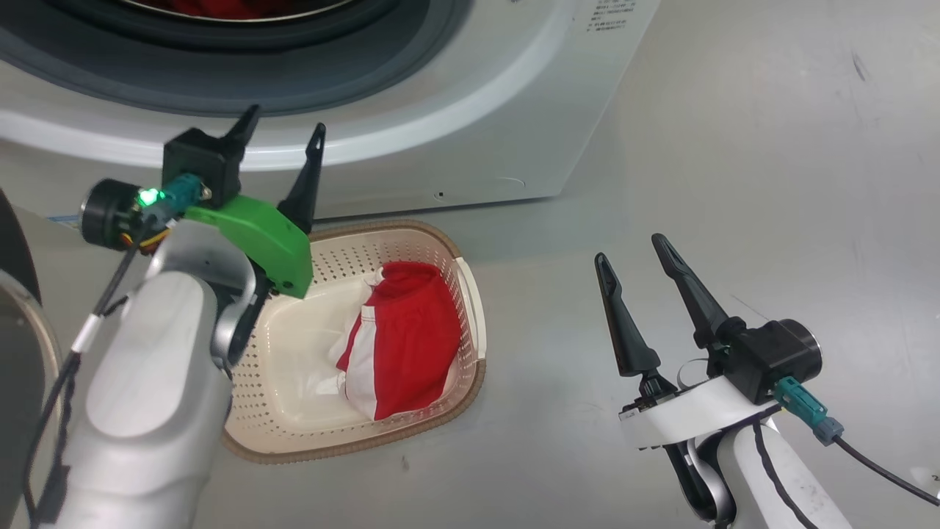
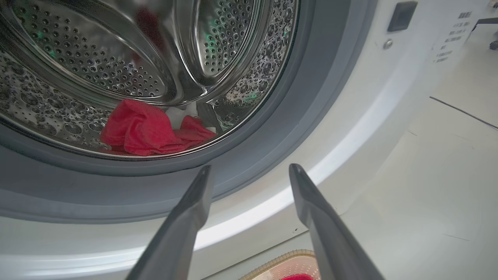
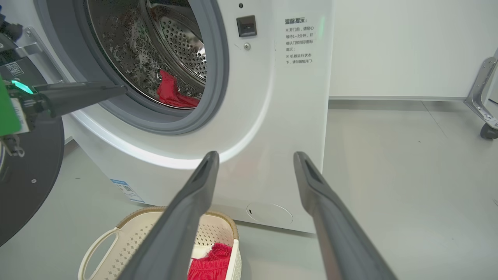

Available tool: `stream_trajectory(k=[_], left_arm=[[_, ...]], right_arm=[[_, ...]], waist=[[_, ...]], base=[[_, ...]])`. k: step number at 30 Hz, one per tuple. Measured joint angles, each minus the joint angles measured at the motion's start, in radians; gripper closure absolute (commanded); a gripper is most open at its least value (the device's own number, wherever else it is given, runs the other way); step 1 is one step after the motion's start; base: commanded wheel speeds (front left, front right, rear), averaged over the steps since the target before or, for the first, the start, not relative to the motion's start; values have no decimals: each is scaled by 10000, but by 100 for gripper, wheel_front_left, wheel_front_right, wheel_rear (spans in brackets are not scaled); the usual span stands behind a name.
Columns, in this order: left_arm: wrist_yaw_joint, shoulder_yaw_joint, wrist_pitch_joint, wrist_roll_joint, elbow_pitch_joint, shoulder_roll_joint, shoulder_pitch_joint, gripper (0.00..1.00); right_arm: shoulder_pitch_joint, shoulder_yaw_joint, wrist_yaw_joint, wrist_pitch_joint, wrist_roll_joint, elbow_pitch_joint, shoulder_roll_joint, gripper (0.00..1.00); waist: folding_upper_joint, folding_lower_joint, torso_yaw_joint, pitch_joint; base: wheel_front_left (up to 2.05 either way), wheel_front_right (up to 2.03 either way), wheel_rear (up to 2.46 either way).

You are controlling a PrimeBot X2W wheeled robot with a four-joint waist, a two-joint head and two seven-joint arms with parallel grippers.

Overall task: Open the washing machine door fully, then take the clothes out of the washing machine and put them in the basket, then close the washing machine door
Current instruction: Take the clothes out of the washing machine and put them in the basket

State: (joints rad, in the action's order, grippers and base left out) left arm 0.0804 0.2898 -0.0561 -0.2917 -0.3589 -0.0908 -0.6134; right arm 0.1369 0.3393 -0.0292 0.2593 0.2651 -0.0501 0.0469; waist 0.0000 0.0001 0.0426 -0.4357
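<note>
The unloading step is in hand: the washing machine door (image 3: 27, 186) stands swung aside, one red-and-white garment (image 1: 407, 338) lies in the basket (image 1: 345, 253) just before the washing machine (image 1: 455, 110), and red clothes (image 2: 144, 130) lie low at the front of the steel drum (image 2: 97, 70). The left gripper (image 1: 286, 121), above the basket and aimed at the drum mouth, and the right gripper (image 1: 630, 248), over bare floor (image 1: 734, 147) to the side, both hold their fingers wide and empty. Next, I judge, the left gripper must reach past the grey rubber ring (image 2: 280, 116) and pinch a fold of that heap.
</note>
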Motion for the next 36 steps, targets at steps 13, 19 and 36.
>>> stream_trajectory(k=[13, 19, 36], left_arm=[[215, -383, -1645, 33, -1068, -1229, -2570, 0], [230, -698, -2334, 54, -1496, -1927, -3677, 0], [316, -1154, -3722, 150, -2523, -3170, -6010, 0]], right_arm=[[635, 236, 150, 0, 468, 98, 25, 0], [933, 366, 244, 0, 700, 167, 23, 0], [1928, 828, 422, 0, 1348, 445, 23, 0]], waist=[[0, 0, 543, -1195], [0, 1, 880, -1752], [0, 0, 1983, -3194]], base=[[0, 0, 0], [0, 0, 0], [0, 0, 0]])
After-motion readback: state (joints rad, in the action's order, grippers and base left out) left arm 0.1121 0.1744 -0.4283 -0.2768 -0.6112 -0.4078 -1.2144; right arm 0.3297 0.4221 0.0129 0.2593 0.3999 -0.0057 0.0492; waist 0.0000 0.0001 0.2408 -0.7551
